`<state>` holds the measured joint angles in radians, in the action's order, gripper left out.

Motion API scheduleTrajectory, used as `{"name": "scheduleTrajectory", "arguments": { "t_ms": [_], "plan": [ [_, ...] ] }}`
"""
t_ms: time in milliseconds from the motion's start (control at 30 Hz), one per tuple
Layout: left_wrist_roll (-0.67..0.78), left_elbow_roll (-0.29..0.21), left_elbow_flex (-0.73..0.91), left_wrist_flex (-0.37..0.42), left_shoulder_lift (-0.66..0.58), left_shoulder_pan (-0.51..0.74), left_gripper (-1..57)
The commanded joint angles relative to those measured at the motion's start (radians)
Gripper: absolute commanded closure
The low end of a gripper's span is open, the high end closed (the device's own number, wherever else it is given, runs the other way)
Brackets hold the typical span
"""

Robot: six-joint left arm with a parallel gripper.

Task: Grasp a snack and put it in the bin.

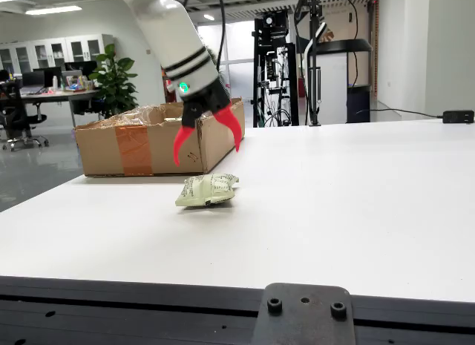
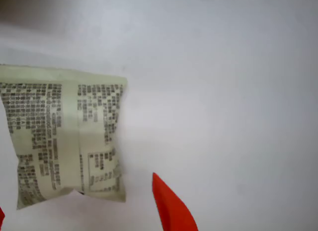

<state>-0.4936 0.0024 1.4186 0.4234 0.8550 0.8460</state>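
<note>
A pale green snack bag with dark print lies on the white table. My gripper has red fingers, is open and empty, and hangs a little above the bag. In the gripper-mounted view the bag fills the left side, with one red fingertip just to its right and the other barely showing at the lower left edge. An open cardboard box stands behind the bag and the gripper at the table's far left.
A black mount plate sits at the table's near edge. Black equipment racks stand behind the table. A black power brick lies at the far right edge. An office area with a plant is at the left.
</note>
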Motion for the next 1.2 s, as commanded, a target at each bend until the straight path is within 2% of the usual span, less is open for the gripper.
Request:
{"name": "scheduleTrajectory", "arguments": {
  "t_ms": [33, 467, 1200],
  "plan": [
    [-0.002, 0.001, -0.041, 0.008, 0.048, -0.002, 0.3],
    [-0.003, 0.005, -0.072, 0.009, 0.087, -0.055, 0.3],
    [-0.003, 0.005, -0.059, -0.030, 0.127, -0.029, 1.9]
  ]
}}
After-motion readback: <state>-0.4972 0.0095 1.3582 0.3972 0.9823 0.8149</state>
